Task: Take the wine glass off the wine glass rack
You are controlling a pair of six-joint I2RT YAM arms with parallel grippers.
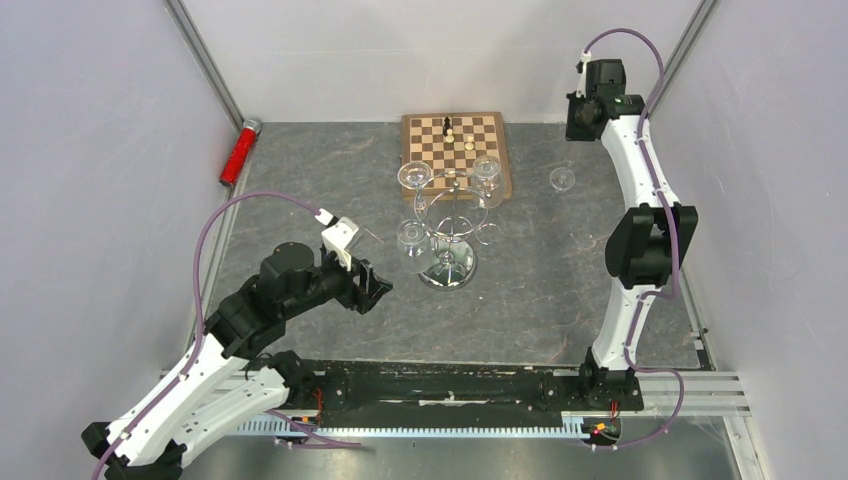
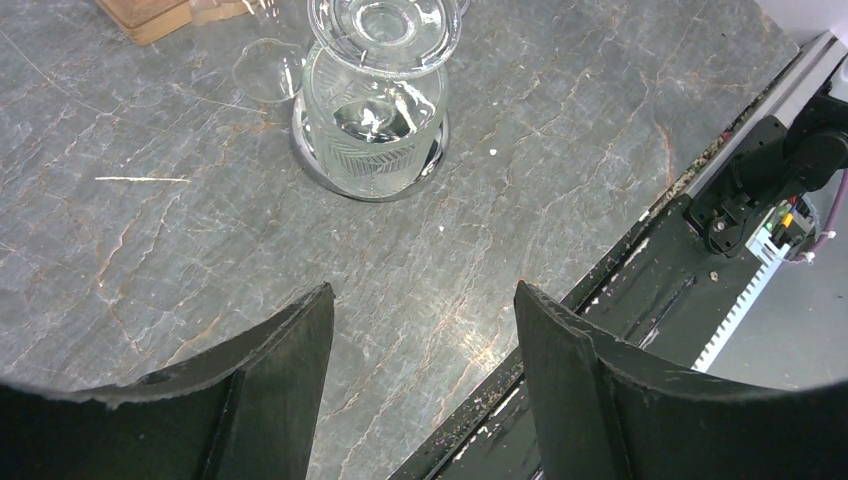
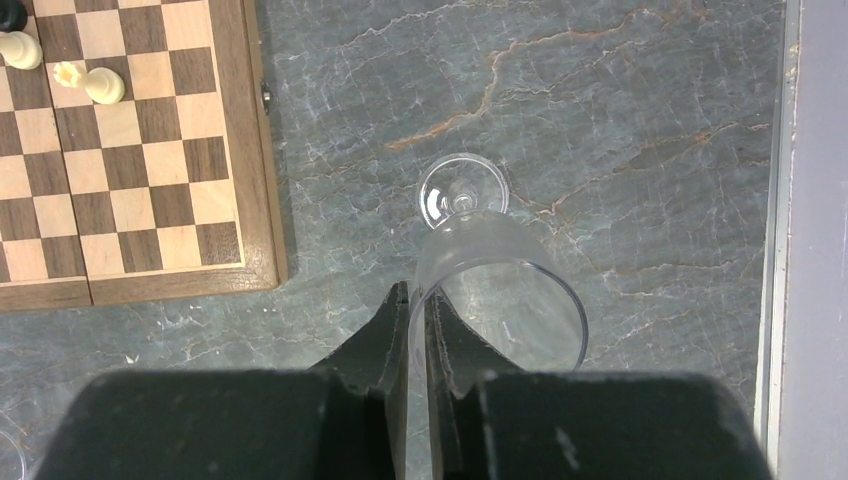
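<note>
The chrome wine glass rack (image 1: 449, 262) stands mid-table on its round mirrored base, with three clear wine glasses hanging upside down from its loops, one of them at the near left (image 1: 410, 238). In the left wrist view the rack base (image 2: 330, 170) shows behind a hanging glass (image 2: 382, 30). My left gripper (image 1: 378, 285) (image 2: 420, 290) is open and empty, raised, to the near left of the rack. My right gripper (image 1: 582, 122) (image 3: 418, 295) is shut on the rim of another wine glass (image 3: 495, 290) (image 1: 562, 179), right of the chessboard. Its foot (image 3: 462, 190) points down at the table; I cannot tell whether it touches.
A wooden chessboard (image 1: 420, 150) (image 3: 255, 150) with a few pieces lies behind the rack. A red cylinder (image 1: 238, 152) lies along the left wall. The black arm base rail (image 1: 450, 390) (image 2: 640, 290) runs along the near edge. Walls enclose the table on three sides.
</note>
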